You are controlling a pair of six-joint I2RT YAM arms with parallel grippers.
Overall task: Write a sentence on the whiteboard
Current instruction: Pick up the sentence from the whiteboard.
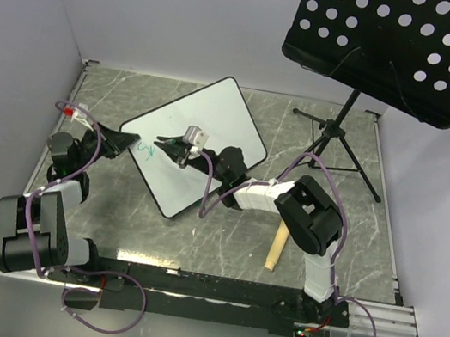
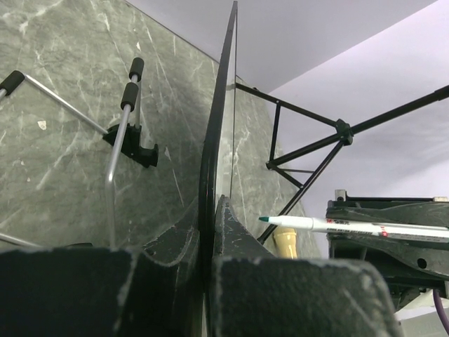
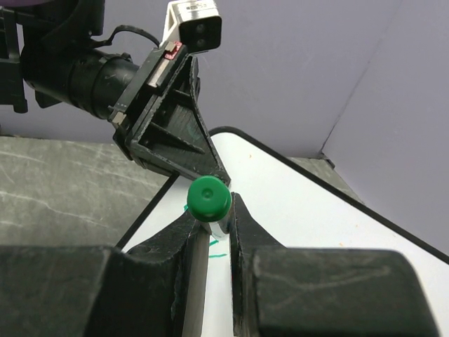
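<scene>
top view only: whole whiteboard (image 1: 215,127) outline, music stand (image 1: 407,48) far right of it, wooden stick (image 1: 277,246) on the table (image 1: 133,96) beside the right arm's elbow.
left wrist only: board seen edge-on, wire legs (image 2: 116,151) with black tips on one face, marker (image 2: 337,225) side-on on the other face.
right wrist only: marker's green butt end head-on; a few teal strokes just past its fingers.
left gripper (image 1: 122,143): pressed together on the whiteboard's left corner edge, the black rim pinched between both fingers.
right gripper (image 3: 210,210): pinching the marker, fingers tight on the white barrel.
whiteboard vs tools: under the right gripper, reaching from the left gripper past the marker and away to the far right.
whiteboard axis: long axis runs from the left gripper's corner up toward the far right; short edges slant the other way. Flat or tipped up: tipped up.
sentence (image 1: 145,152): only a short teal scribble, between the two grippers, just beside the marker tip, near the left gripper's corner. Words not readable.
marker axis: teal tip points down at the whiteboard's face, butt toward the right wrist.
tip contact: touching the board or not, cannot tell.
</scene>
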